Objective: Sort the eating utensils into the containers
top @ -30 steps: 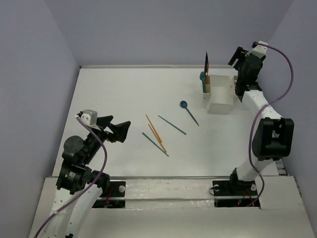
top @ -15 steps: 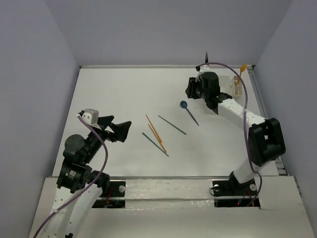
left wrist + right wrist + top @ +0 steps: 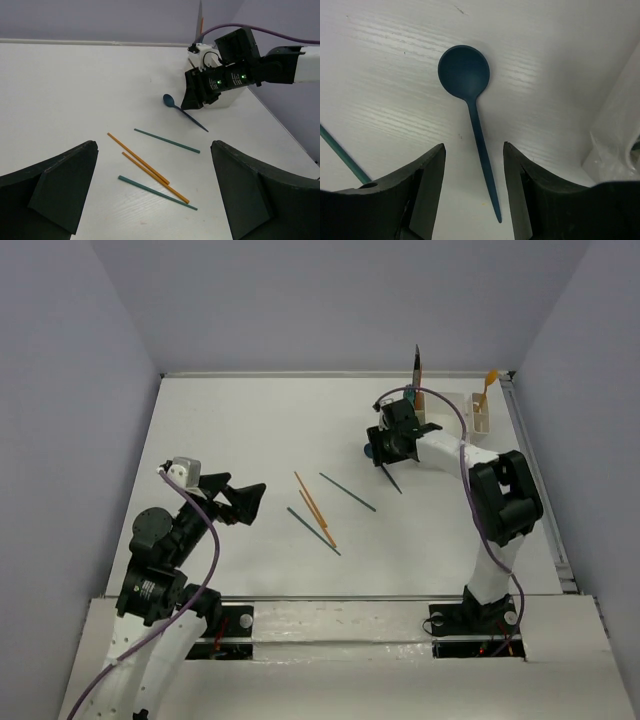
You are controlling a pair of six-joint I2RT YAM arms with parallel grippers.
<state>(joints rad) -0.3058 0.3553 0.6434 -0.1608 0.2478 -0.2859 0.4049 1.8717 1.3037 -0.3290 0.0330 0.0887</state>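
Observation:
A blue spoon (image 3: 464, 71) lies on the white table, also in the top view (image 3: 393, 481) and the left wrist view (image 3: 170, 101). My right gripper (image 3: 474, 150) is open and low over it, one finger on each side of the handle; it also shows in the top view (image 3: 384, 446). Two orange chopsticks (image 3: 314, 506) and two teal chopsticks (image 3: 347, 492) lie mid-table, also in the left wrist view (image 3: 138, 158). My left gripper (image 3: 250, 502) is open and empty, left of them. The white caddy (image 3: 481, 418) stands behind the right arm and holds a grey-bladed knife (image 3: 417, 365) and an orange utensil (image 3: 488, 380).
The caddy's white wall (image 3: 620, 125) is close on the right of my right gripper. The table's back wall and right edge run just beyond the caddy. The second teal chopstick (image 3: 157, 192) lies nearest my left gripper.
My right arm has swung from behind the caddy forward and left, and come down over the blue spoon. The left arm and the chopsticks have not moved.

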